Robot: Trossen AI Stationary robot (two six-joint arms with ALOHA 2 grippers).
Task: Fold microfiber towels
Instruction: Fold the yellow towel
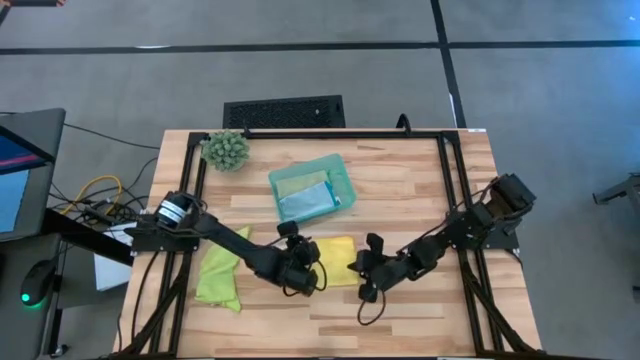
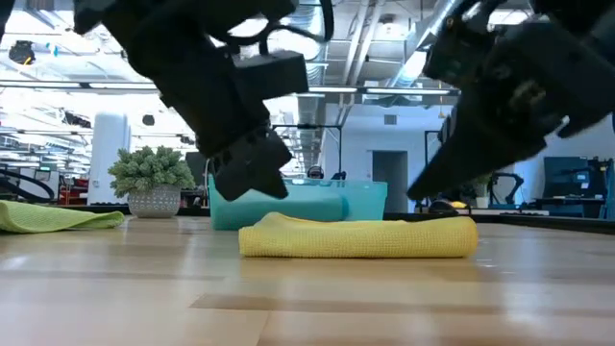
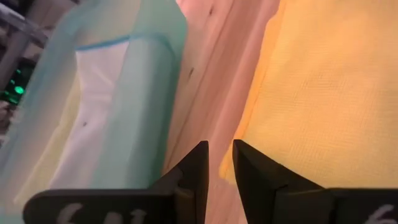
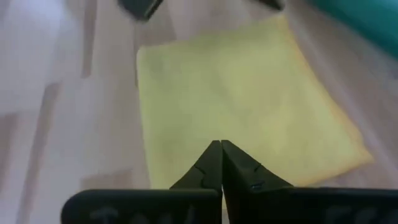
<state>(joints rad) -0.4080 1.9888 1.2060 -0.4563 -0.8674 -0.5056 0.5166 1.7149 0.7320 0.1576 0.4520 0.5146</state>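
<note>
Yellow towel (image 1: 337, 261): folded flat on the wooden table (image 1: 420, 190), at centre of the high view, between the two grippers and below the tray.
Lime green towel (image 1: 218, 277): crumpled, lower left of the high view, under the left arm.
Teal tray (image 1: 340, 172): above the yellow towel, holding a folded light blue towel (image 1: 305, 202) and a pale sage green towel (image 1: 298, 180).
Left gripper (image 1: 306, 278): at the yellow towel's left edge, fingers slightly apart, nothing between them.
Right gripper (image 1: 362, 268): at the towel's right edge, fingers clenched, empty.
Plant ball (image 1: 226, 149): upper left of the table.
</note>
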